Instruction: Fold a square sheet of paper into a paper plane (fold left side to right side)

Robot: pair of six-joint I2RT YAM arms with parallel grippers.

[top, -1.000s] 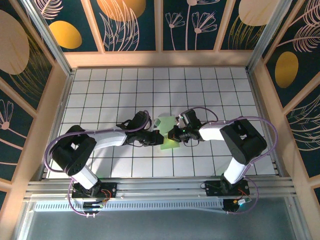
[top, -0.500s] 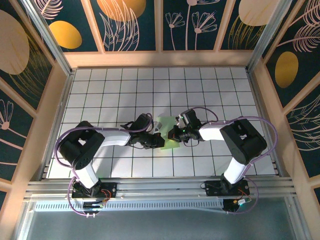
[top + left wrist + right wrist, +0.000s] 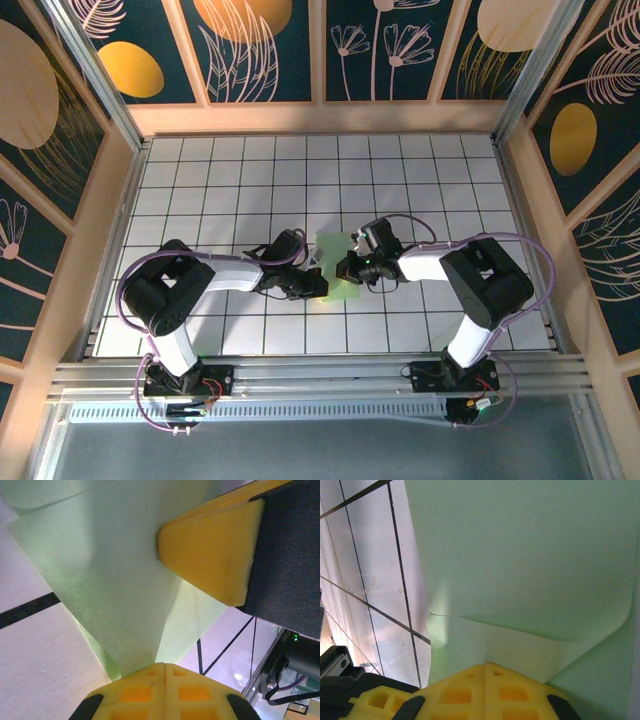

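The square sheet of paper (image 3: 336, 258) is pale green and lies partly folded on the tiled floor between my two grippers. My left gripper (image 3: 318, 285) is shut at the sheet's left side. In the left wrist view a raised flap of the paper (image 3: 115, 580) runs straight into the shut left gripper (image 3: 165, 666). My right gripper (image 3: 346, 269) is shut too, its tips resting against the sheet's right part. In the right wrist view a curled flap (image 3: 530, 555) stands over the flat layer ahead of the right gripper (image 3: 485, 665). A yellow right fingertip (image 3: 215, 545) shows in the left wrist view.
White tiles with black lines (image 3: 400, 180) spread all round the paper. Wooden walls (image 3: 320, 118) close the floor in at the back and sides. An aluminium rail (image 3: 320, 375) carries both arm bases at the near edge.
My left arm has moved down, its gripper ending closer to the floor, and the green sheet has stayed about as wide as before. The right arm has stayed put.
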